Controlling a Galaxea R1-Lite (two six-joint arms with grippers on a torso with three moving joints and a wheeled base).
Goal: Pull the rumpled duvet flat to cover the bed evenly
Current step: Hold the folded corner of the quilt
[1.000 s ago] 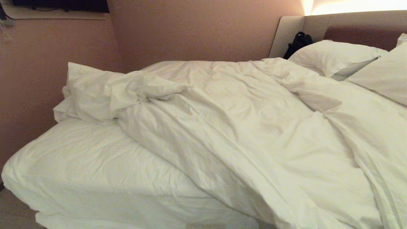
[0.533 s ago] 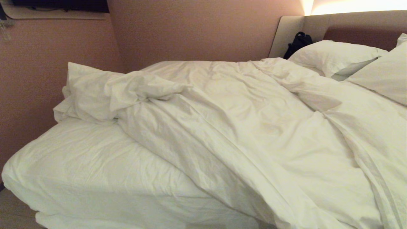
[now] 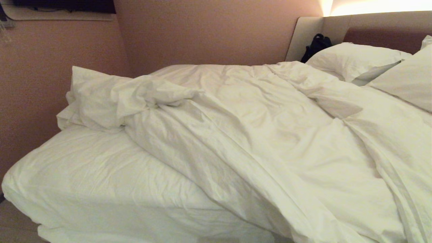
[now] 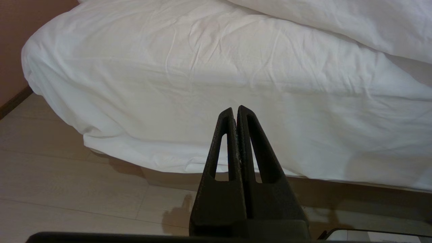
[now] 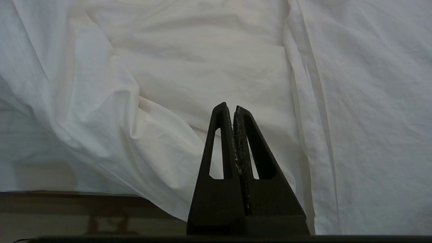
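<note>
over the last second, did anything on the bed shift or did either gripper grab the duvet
Nothing visibly changed. The duvet lies bunched as before, leaving the bed's foot corner bare. The left gripper and the right gripper are shut on nothing, short of the fabric.

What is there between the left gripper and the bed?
Nothing: in the left wrist view the shut left gripper hangs before the sheeted side of the bed, with only bare floor beneath.
</note>
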